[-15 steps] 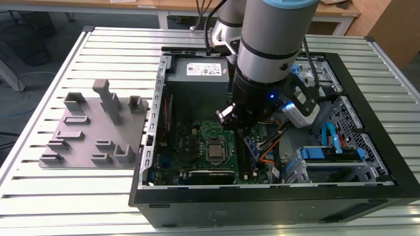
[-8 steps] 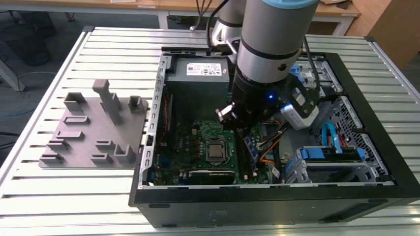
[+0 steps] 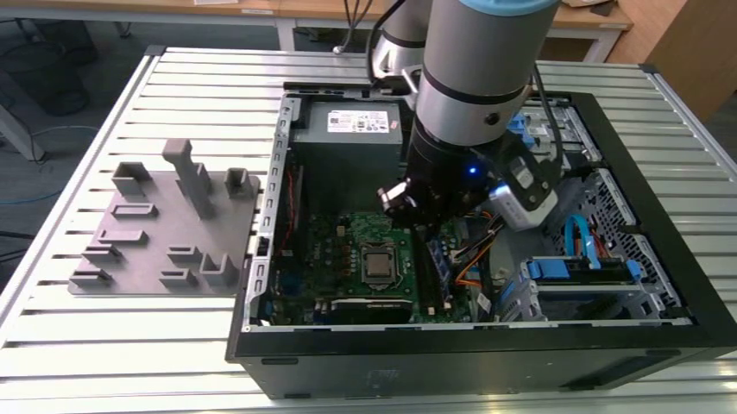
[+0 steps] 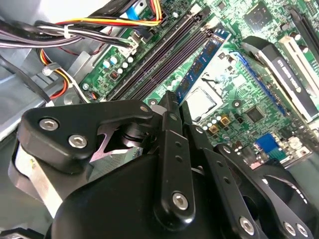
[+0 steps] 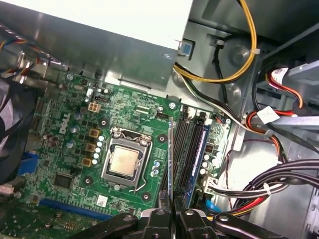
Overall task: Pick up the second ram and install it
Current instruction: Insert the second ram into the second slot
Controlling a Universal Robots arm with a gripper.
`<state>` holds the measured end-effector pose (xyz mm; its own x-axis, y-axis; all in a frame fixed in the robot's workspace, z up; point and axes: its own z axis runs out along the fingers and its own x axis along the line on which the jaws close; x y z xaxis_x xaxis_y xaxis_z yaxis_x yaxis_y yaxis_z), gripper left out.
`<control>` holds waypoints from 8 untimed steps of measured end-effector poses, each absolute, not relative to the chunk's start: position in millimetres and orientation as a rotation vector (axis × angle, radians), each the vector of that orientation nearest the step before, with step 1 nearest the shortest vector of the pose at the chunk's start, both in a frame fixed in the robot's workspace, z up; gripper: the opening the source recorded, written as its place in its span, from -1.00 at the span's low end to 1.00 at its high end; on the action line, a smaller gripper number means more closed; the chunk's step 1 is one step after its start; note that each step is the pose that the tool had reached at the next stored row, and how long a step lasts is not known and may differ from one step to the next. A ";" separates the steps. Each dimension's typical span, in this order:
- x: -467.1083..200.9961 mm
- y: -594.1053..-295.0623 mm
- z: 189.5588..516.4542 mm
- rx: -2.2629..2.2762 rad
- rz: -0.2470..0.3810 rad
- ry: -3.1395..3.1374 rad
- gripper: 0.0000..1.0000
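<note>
Install step. I hold the gripper point(image 5: 172, 208) closed on the ram point(image 5: 171, 149), edge-on over the slots point(image 5: 183, 142); seating should need square alignment.

Arm point(image 3: 472, 95) low inside the open computer case point(image 3: 461, 362), grey fixture plate point(image 3: 138, 250) beside it.

In the exterior view the pale slatted desk point(image 3: 127, 345) carries a grey fixture plate point(image 3: 155, 240) with upright blocks toward 9 o'clock and, just beside it toward 3 o'clock, an open black computer case point(image 3: 461, 366) lying on its side.
</note>
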<state>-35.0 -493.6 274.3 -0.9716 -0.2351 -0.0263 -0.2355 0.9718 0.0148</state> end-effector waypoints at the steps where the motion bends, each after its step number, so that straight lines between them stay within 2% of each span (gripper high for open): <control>1: -35.0 -493.6 274.3 -0.358 0.028 3.096 -0.73; 8: -35.0 -493.6 274.2 -0.274 0.027 3.104 -0.73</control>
<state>-35.0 -493.6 274.2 -0.9842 -0.1752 -0.0264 -0.1756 0.9843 0.0149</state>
